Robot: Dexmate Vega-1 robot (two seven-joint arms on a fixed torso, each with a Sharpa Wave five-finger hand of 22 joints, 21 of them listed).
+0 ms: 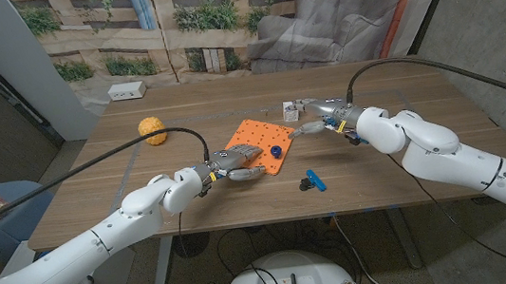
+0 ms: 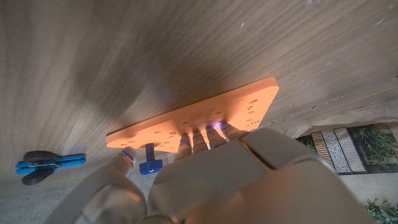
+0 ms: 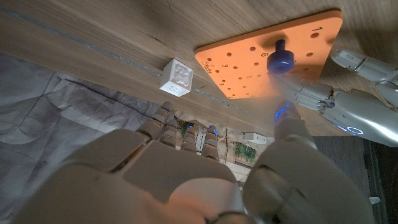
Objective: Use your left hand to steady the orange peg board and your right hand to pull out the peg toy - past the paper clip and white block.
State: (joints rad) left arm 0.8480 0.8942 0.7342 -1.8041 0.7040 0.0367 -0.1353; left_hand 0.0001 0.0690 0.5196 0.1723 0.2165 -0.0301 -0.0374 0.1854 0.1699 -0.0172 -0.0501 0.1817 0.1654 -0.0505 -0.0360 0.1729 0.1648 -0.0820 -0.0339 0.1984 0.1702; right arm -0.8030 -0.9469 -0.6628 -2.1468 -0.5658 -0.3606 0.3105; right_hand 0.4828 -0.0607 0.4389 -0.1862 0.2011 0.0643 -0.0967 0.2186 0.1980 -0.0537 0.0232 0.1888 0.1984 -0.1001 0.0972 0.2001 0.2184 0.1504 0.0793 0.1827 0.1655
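Left hand was already planted on the near-left part of the orange peg board, fingers laid over its edge and pressing it to the table, so not gripping anything, just pinning. Near the front edge sat the blue paper clip, well apart from the board. The blue peg toy stood upright in its hole toward the board's near-right part, untouched.

Right hand hovered just past the board's right edge, fingers spread and empty, thumb aimed roughly at the peg. The white block sat just beside the board's far corner, close to those fingers.

Biggest risk imo: the right hand's knuckles clipping the white block on the way in and shoving it. Also, the left hand only covered one side, so a crooked pull on a snug peg could've lifted or pivoted the right side of the board. Farther back sat a yellow ball.
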